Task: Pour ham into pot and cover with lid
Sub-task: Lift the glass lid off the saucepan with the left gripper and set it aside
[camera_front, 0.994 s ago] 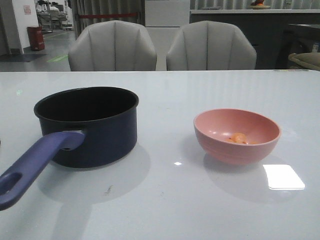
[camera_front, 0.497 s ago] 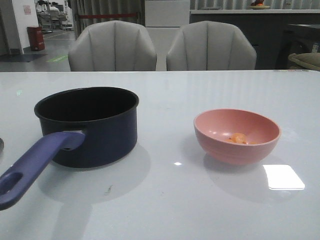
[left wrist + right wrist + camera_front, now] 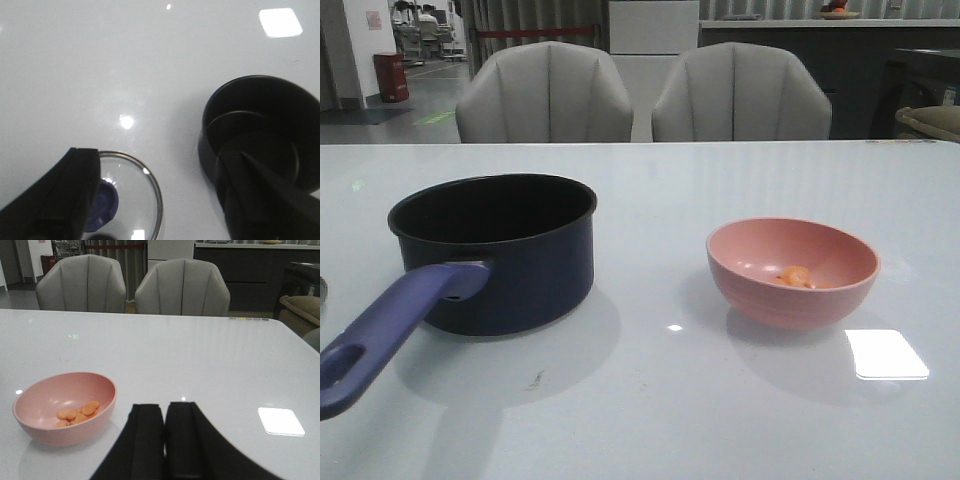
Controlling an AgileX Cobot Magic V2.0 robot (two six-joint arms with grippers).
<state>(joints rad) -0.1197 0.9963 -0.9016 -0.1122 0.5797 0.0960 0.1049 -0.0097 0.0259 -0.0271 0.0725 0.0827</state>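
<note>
On the white table [image 3: 650, 400] the pot [image 3: 500, 250] stands as the main landmark, open and uncovered, with its long handle [image 3: 390, 325] pointing toward the near edge of the table. The pink bowl [image 3: 792, 270] stands well apart from the pot, on its right side, and the ham [image 3: 796, 276] lies inside this bowl as a few small orange pieces. In the right wrist view the right gripper [image 3: 165, 440] hangs near the bowl [image 3: 65, 407] but does not touch it; its two fingers [image 3: 145, 440] are slightly open, and the ham [image 3: 79, 412] shows clearly at the bottom of the bowl. In the left wrist view the left gripper [image 3: 160, 200] is spread wide. The lid [image 3: 127, 200] lies flat on the table beside the pot [image 3: 260, 130], and its dark blue knob [image 3: 102, 210] is partly hidden behind one finger [image 3: 65, 195]; the other finger is in front of the pot wall. I cannot tell if any finger touches the lid.

Between the pot and the bowl the table is bare, and also in front of both. Behind the far edge of the table stand two grey chairs [image 3: 545, 95].

Compared with one second ago, the pot and the bowl keep the same places; only a thin grey sliver now shows at the left edge of the front view, beside the pot handle.
</note>
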